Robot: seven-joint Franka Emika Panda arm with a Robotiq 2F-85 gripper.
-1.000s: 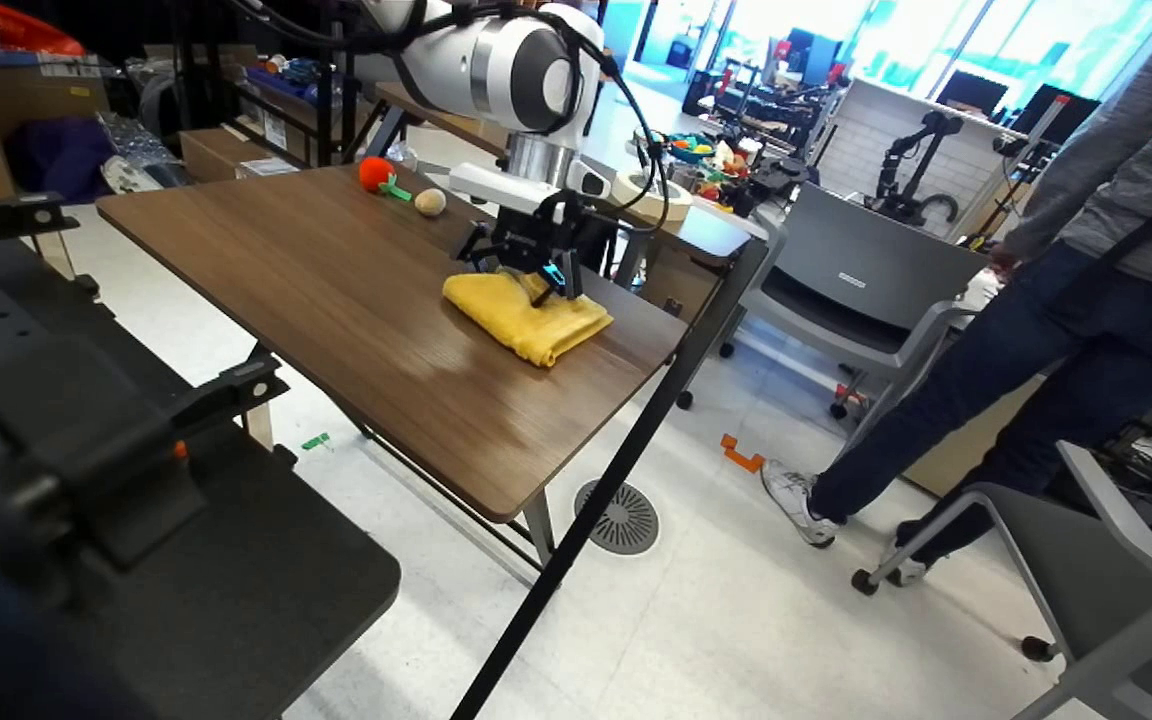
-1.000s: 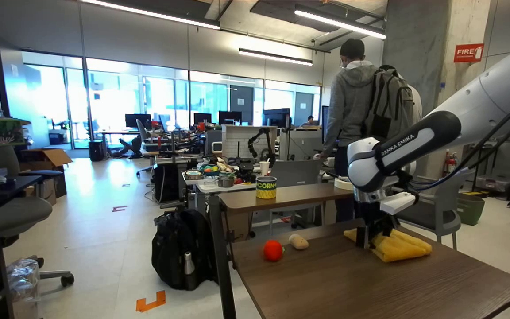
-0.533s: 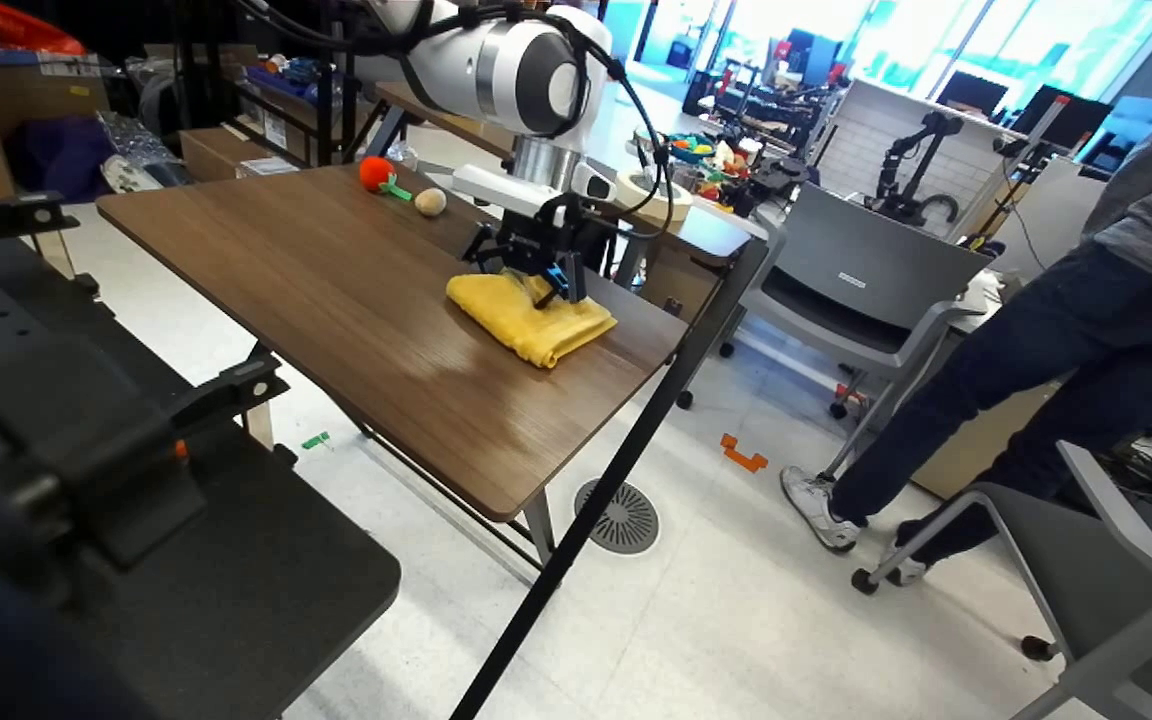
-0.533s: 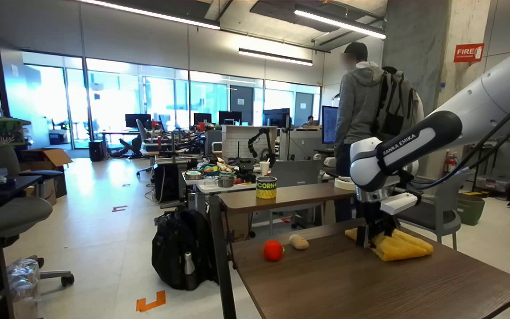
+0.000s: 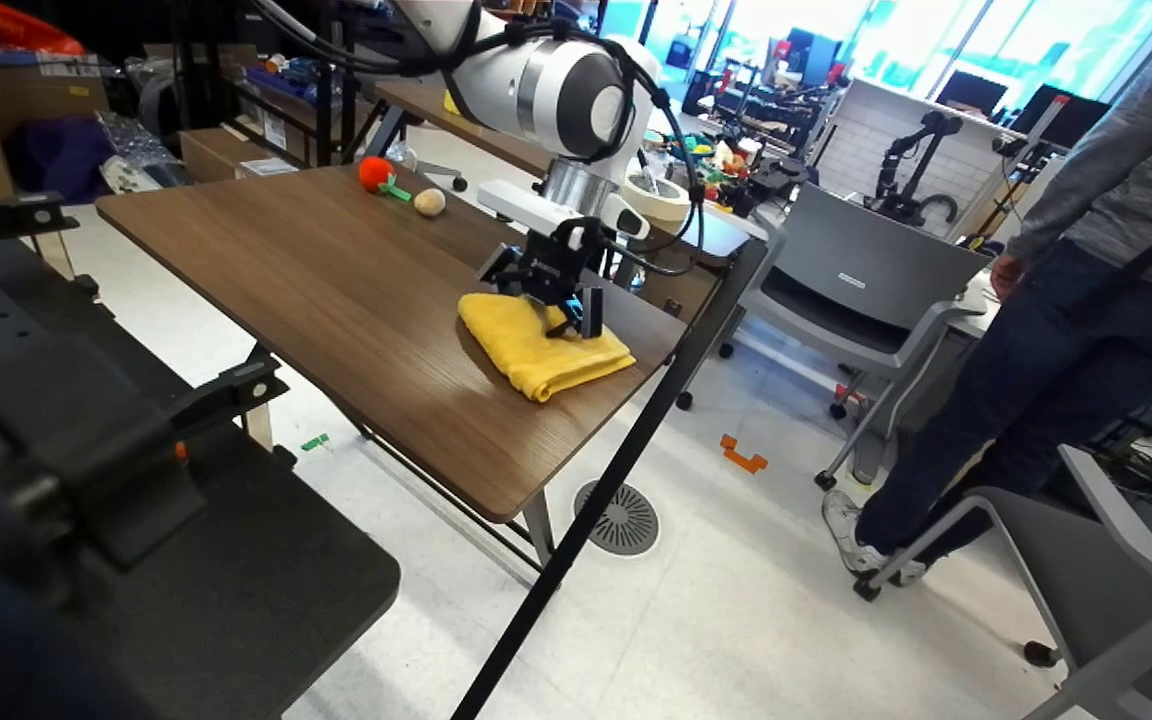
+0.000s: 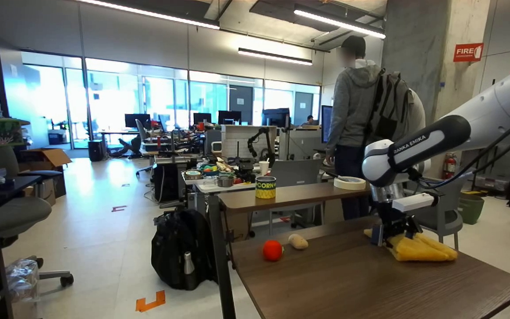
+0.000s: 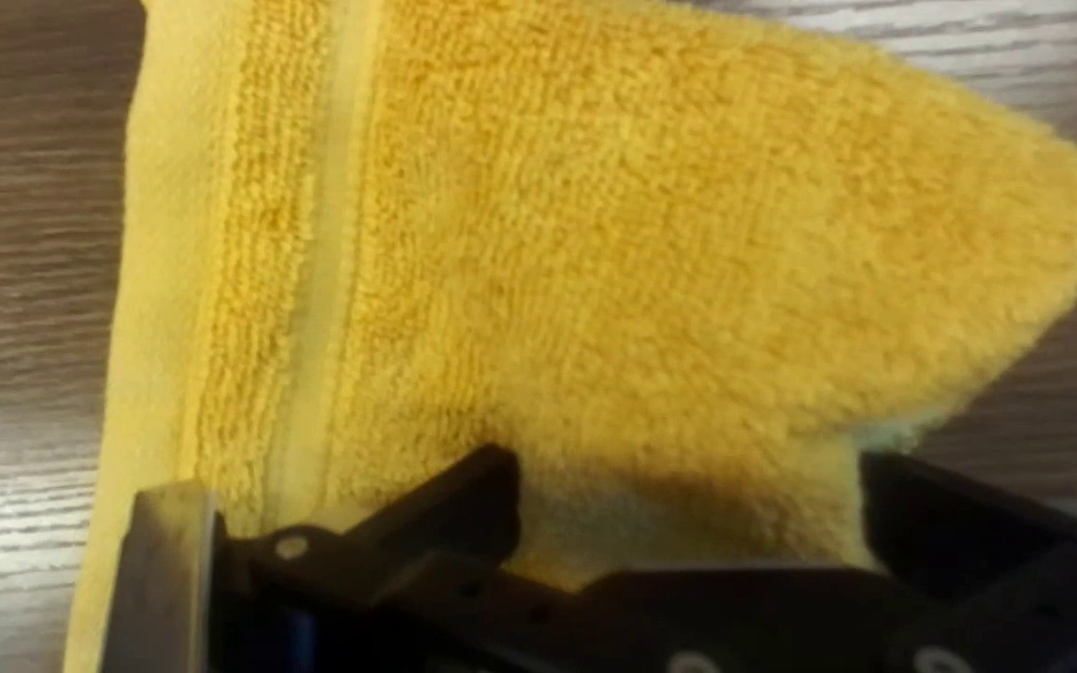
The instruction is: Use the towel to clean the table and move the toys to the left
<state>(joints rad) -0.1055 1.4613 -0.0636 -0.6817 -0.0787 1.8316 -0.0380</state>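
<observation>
Wrist view shows the towel (image 7: 641, 234) lying on the worktop (image 7: 43, 234) near an edge, beneath the tool (image 5: 539, 303), whose jaws stand wide apart, so sweeping without a grip could bunch the towel or push it off.

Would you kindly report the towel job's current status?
Gripper over towel, jaws apart. Towel folded, on table. Red toy, tan toy well apart from it.

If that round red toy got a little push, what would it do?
The red toy would likely roll, since it looks nearly round. The green piece at its side might make it wobble or veer. Lying near an edge of the table, it could drop off.
</observation>
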